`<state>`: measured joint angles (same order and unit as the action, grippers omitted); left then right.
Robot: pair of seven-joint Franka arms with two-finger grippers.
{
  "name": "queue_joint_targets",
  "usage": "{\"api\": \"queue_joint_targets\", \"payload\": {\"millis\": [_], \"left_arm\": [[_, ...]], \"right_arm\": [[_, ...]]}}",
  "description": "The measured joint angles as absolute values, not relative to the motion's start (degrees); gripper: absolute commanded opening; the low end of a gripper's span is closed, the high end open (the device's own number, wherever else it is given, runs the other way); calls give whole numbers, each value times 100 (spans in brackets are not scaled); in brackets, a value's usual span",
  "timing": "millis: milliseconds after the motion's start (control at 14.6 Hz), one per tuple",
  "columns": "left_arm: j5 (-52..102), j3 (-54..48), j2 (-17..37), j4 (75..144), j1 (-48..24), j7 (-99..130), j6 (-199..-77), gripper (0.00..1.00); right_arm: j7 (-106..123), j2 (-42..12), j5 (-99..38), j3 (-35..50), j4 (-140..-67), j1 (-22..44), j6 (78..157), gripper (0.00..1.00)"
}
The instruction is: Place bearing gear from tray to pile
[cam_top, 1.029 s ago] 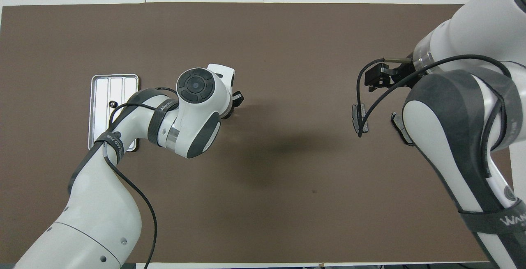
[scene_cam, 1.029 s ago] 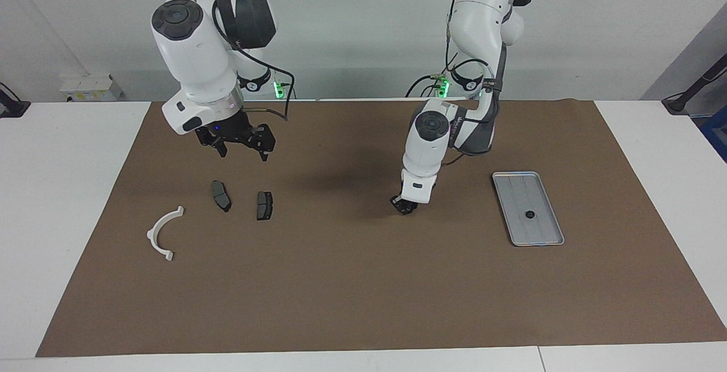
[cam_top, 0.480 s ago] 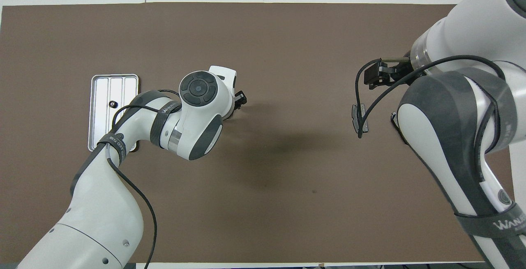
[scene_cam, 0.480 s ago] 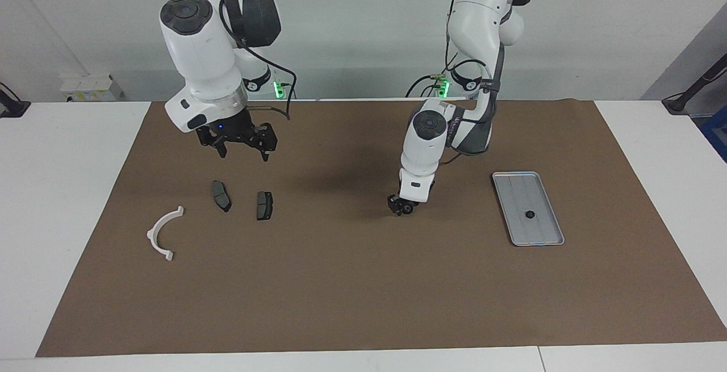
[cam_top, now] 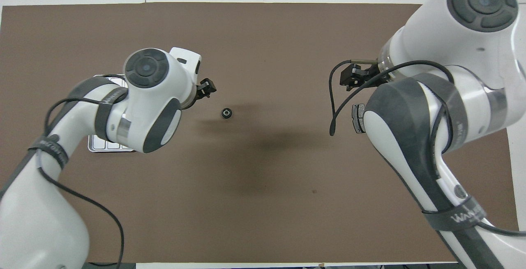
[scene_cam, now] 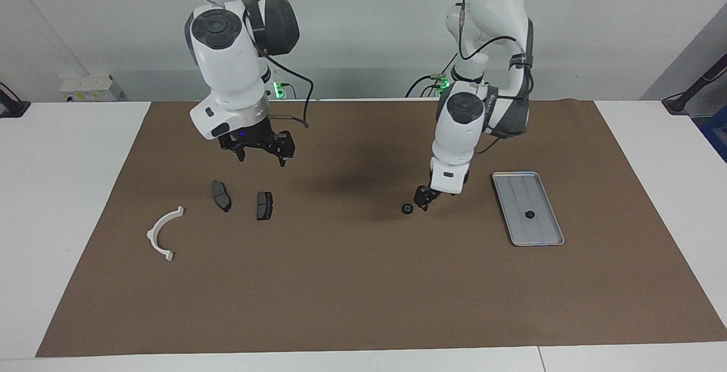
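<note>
Now the bearing gear [scene_cam: 407,208] lies just beside the opened left gripper [scene_cam: 423,201].

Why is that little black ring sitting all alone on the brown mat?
The small black bearing gear lies alone mid-mat, beside the open left gripper, outside the silver ribbed metal tray and apart from the pile's dark grey brake pads. It looks stranded between them.

A white table [scene_cam: 68,190] filled most of the facing view, with a large brown mat [scene_cam: 363,281] spread across its middle. A pale grey wall [scene_cam: 363,31] ran along the top of the frame. At the upper left a small white box [scene_cam: 91,87] sat against it. A dark stand [scene_cam: 696,85] leaned in at the upper right.
</note>
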<state>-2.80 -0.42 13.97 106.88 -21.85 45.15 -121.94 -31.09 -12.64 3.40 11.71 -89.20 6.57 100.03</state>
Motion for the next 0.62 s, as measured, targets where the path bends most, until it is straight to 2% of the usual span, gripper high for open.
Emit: {"api": "queue_joint_targets", "payload": {"millis": [206,617], "left_arm": [[-283,-28,817,11080,-1432,3167,-11912,100],[-283,-18,773,11231,-190,1092,-12281,100]], "right_arm": [[-4121,-1670,348,1182,-8729,1123,10167,100],[-6086,-2659,493,1193,-7838,2048,10237,100]]}}
